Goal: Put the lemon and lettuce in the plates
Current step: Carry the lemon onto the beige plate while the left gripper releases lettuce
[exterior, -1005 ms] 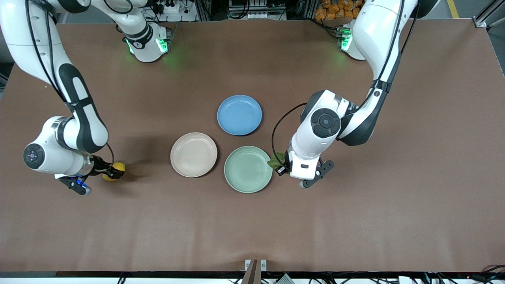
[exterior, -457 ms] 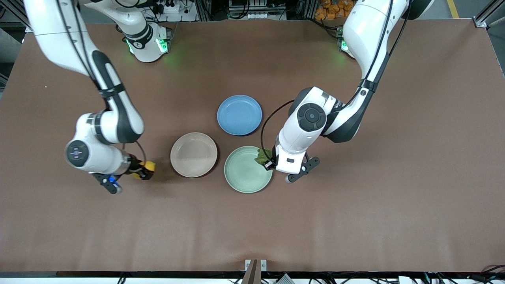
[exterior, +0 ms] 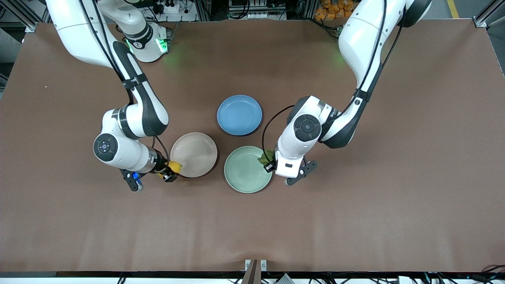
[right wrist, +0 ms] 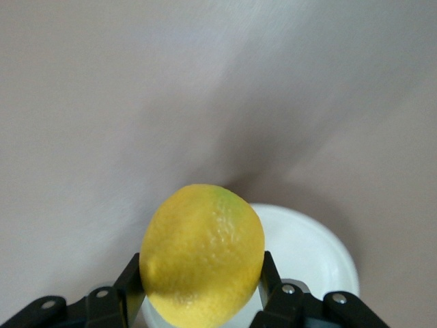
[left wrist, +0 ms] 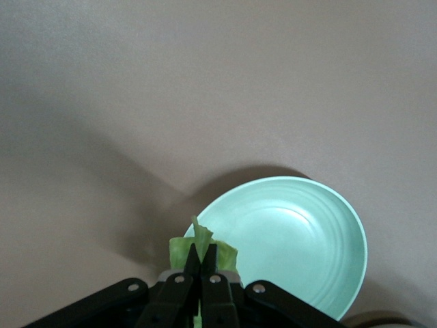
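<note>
Three plates on the tabletop (exterior: 355,221): two plates (exterior: 193,154) (exterior: 247,169) side by side, nearer the front camera; a third plate (exterior: 239,114) farther, between them. Right pincer (exterior: 170,169) holds the lemon (exterior: 175,167) over the rim of the plate toward the right arm's end. Left pincer (exterior: 269,159) holds the lettuce (exterior: 264,157) over the rim of the plate toward the left arm's end.

Brown worktop (exterior: 355,221), carrying three plates close together: beige-pink plate (exterior: 193,154), mint green plate (exterior: 246,170) beside it, blue plate (exterior: 239,114) farther back.
</note>
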